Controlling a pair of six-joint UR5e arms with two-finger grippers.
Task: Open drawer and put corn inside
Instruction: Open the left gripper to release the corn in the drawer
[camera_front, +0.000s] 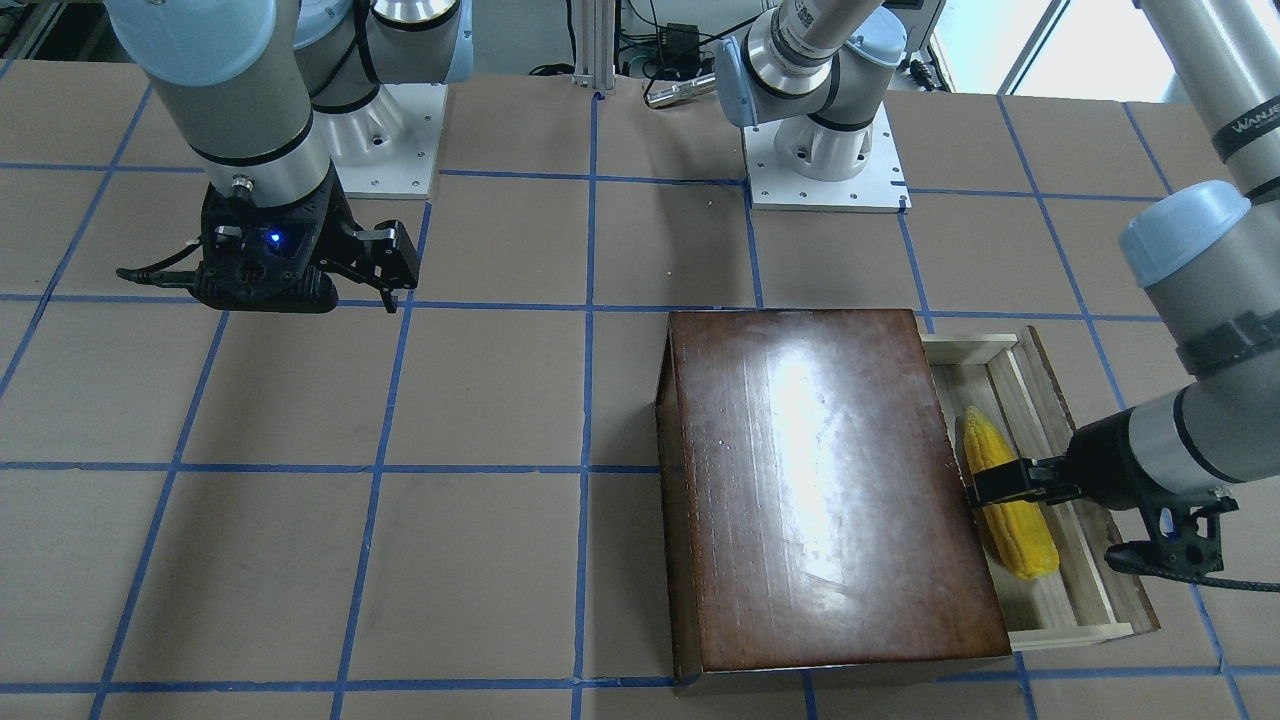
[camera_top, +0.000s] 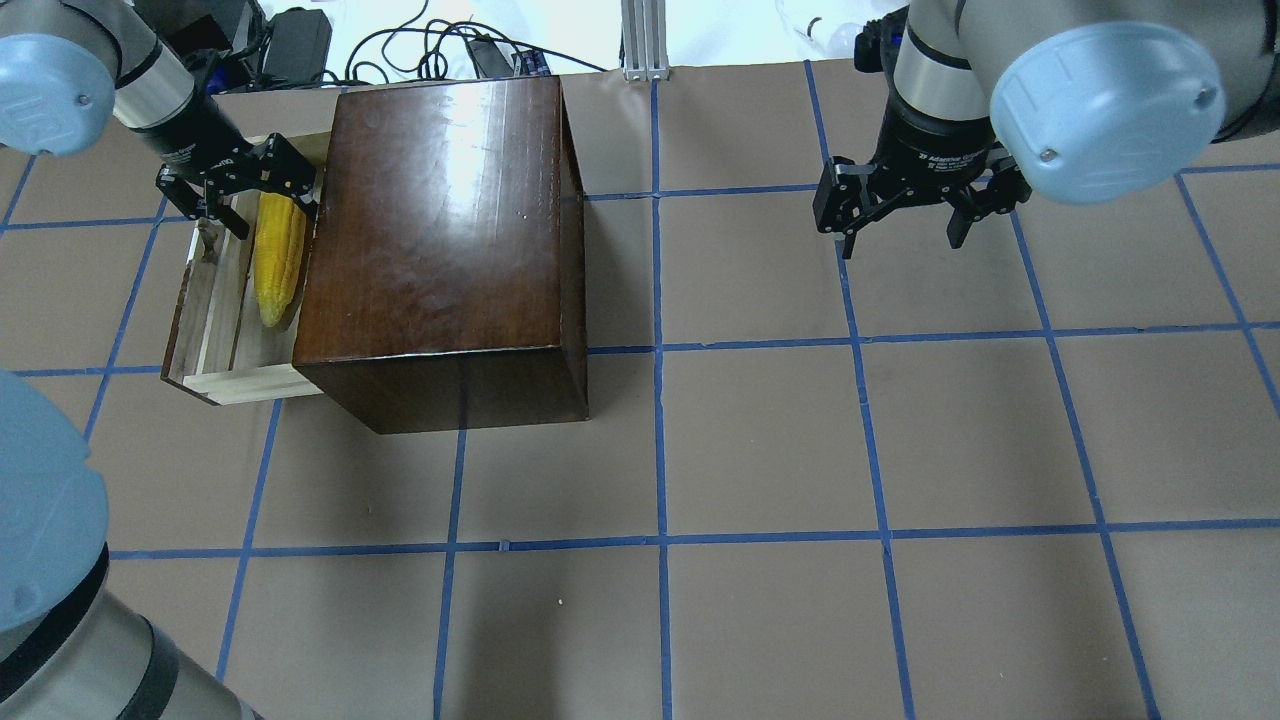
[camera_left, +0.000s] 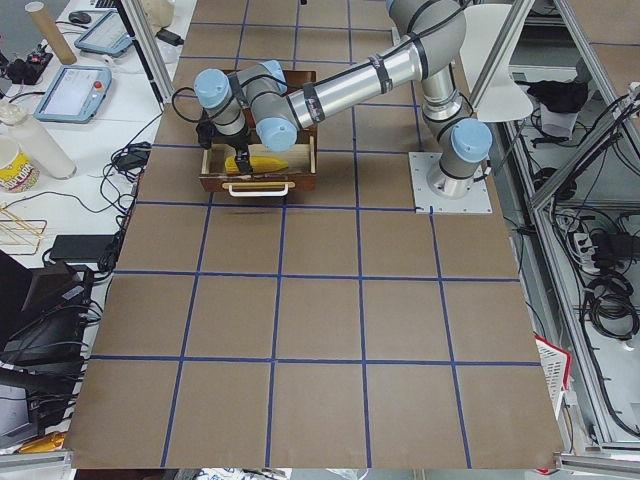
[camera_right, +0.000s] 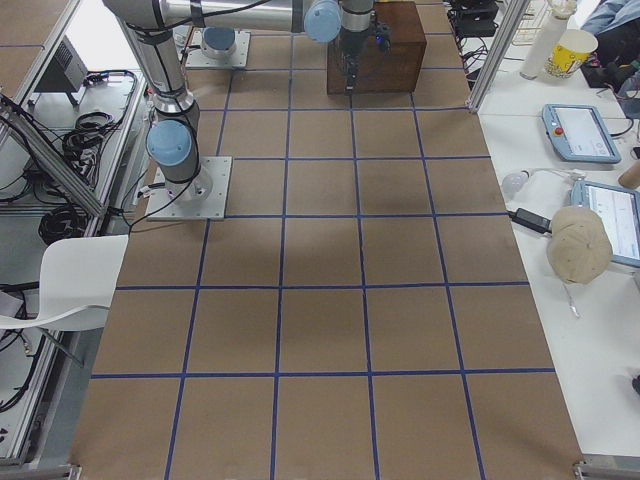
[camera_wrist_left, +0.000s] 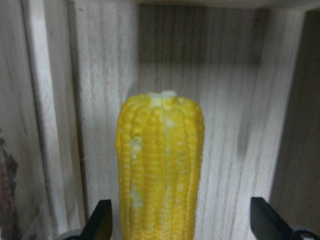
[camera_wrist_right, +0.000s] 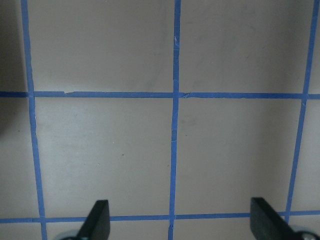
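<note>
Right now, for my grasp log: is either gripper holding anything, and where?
Nothing is held. The left gripper stands open astride the corn, which lies in the drawer; the right gripper is open.

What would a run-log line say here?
pale-wood drawer: open | yellow corn cob: lying inside | left gripper: open, straddling cob | right gripper: open, empty

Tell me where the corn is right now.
In the overhead view the corn lies at far left, inside the pulled-out drawer beside the dark box, between the fingers of the open left gripper.
</note>
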